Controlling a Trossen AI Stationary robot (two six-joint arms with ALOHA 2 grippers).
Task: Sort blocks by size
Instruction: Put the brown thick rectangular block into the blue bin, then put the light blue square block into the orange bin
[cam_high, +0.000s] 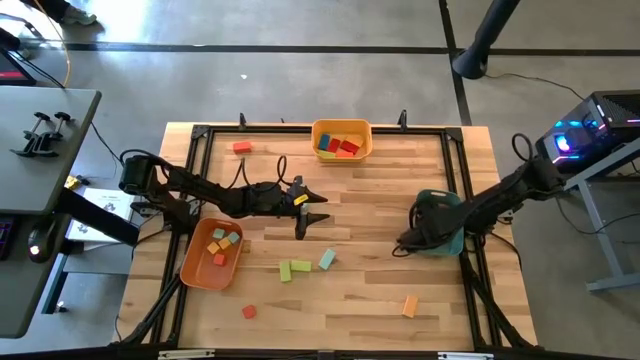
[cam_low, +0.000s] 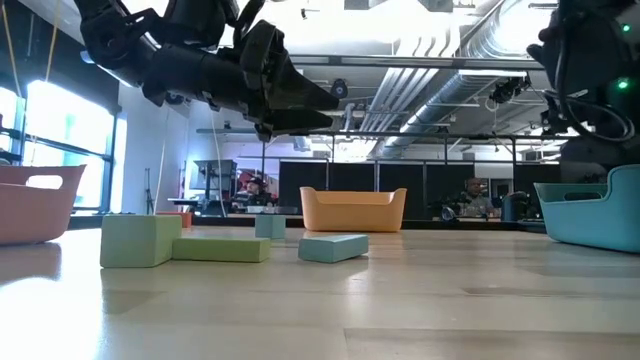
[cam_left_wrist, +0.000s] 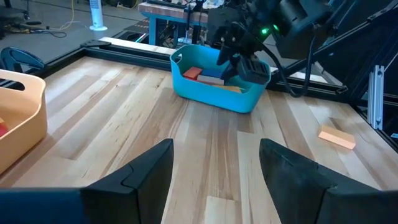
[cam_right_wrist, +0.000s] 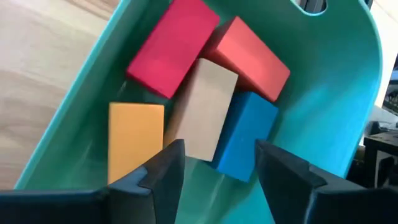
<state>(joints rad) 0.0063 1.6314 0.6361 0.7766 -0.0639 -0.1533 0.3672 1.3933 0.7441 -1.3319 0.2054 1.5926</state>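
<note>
From above, the right gripper (cam_high: 418, 237) hides the teal plastic tray (cam_high: 452, 243); its wrist view reveals red, orange, blue and pale wooden blocks (cam_right_wrist: 205, 118) inside, below parted, empty fingers. The left gripper (cam_high: 303, 213) hovers mid-table, fingers apart.

The left arm reaches from the table's left edge toward its middle, its left gripper (cam_high: 318, 215) hanging above the surface with fingers (cam_left_wrist: 143, 177) spread apart. The right arm stretches in from the right edge, the right gripper (cam_high: 415, 232) low, fingers (cam_right_wrist: 165, 168) parted.
</note>
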